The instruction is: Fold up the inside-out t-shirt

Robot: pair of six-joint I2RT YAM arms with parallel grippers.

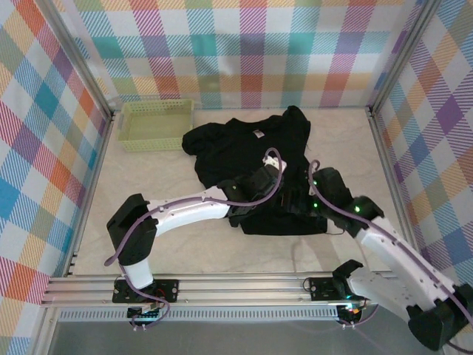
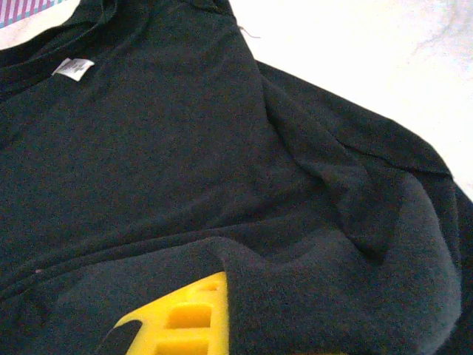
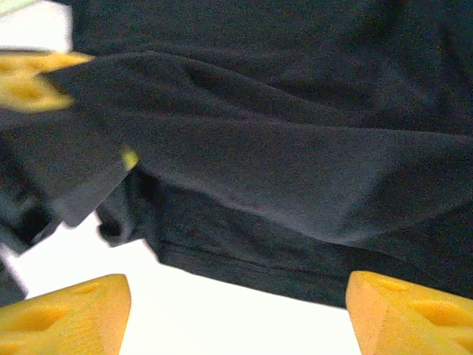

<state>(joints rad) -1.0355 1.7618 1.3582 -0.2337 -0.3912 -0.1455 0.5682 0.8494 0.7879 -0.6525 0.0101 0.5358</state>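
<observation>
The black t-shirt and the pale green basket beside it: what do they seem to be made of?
The black t-shirt looks like soft, matte knit cloth, perhaps cotton: it wrinkles and drapes in folds, with a small white tag sewn at the neck. The pale green lattice basket looks like stiff moulded plastic: even colour, regular openwork walls that stand straight.

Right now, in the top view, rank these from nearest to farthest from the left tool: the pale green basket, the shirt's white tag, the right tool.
1. right tool: just right of the left tool, over the near edge of the t-shirt.
2. white tag: farther back, at the collar.
3. pale green basket: back left, by the wall.
</observation>
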